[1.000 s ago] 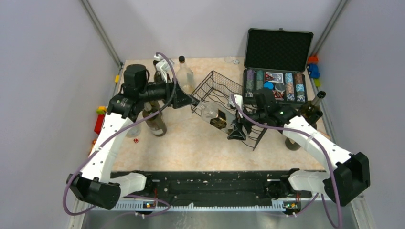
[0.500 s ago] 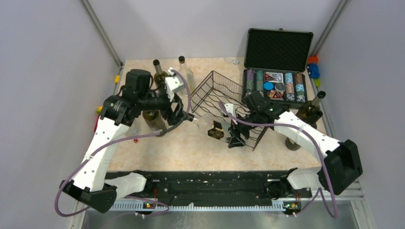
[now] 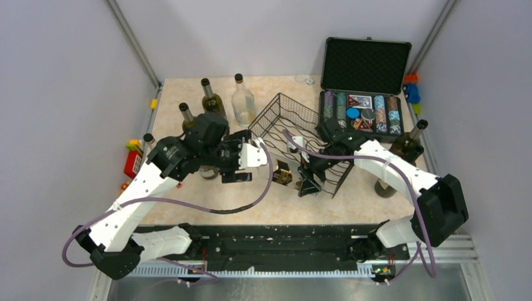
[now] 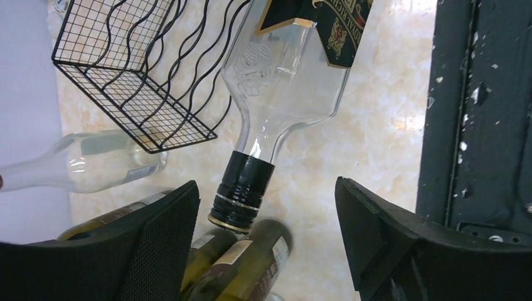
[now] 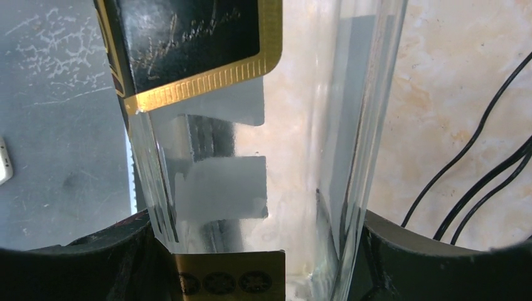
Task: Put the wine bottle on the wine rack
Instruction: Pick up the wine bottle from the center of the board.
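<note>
The wine bottle [image 3: 281,172] is clear glass with a black and gold label and a black cap [image 4: 242,193]. It lies on its side at the near left edge of the black wire wine rack [image 3: 292,116]. My right gripper [image 3: 310,179] is shut on the bottle's square body [image 5: 238,188], one finger on each side. My left gripper [image 3: 242,164] is open, a little back from the cap, with nothing between its fingers [image 4: 160,241]. In the left wrist view the wine rack [image 4: 132,75] is to the bottle's left. I cannot tell whether the bottle rests on the rack.
Three upright bottles [image 3: 211,100] stand at the back left, and another bottle [image 3: 408,145] at the right. An open black case of poker chips [image 3: 361,108] sits behind the rack. Below my left gripper are a clear bottle [image 4: 88,166] and green bottles [image 4: 244,257].
My left gripper opened, let go of the bottle's neck and drew back towards the near side. My right gripper kept its hold and shifted slightly towards the near side with the bottle.
</note>
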You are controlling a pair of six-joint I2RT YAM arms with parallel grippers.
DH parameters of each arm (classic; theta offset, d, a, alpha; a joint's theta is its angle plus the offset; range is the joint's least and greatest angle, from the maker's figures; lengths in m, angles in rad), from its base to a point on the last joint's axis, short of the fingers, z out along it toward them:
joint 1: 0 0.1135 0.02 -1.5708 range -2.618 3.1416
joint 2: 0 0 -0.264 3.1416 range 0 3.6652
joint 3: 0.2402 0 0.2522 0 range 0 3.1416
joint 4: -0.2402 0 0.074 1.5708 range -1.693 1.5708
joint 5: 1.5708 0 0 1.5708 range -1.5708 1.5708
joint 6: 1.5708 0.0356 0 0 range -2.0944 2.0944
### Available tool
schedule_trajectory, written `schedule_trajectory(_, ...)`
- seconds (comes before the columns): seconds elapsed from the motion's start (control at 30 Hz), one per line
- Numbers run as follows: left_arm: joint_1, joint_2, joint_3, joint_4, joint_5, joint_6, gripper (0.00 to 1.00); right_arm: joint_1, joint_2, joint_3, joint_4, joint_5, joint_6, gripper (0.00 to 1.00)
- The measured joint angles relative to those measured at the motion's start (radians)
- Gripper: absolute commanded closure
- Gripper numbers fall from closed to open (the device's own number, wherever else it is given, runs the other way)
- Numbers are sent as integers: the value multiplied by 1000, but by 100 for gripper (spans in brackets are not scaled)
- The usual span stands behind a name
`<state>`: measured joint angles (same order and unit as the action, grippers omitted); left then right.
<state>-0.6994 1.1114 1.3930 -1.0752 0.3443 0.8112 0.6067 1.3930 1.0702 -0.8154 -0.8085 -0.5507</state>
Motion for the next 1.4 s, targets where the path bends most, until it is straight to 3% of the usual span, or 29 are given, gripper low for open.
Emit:
schedule_trajectory(0.33, -83, 63, -26, 8, -154, 135, 12, 0, 37, 18, -24, -34, -8, 100)
schedule_trajectory(0.83, -178, 106, -101, 70, -307, 225, 14, 0, 55, 19, -46, -77, -29, 100)
schedule_trajectory(1.4, -208, 130, -173, 131, -398, 270, 35, 2, 56, 19, -50, -77, -42, 100)
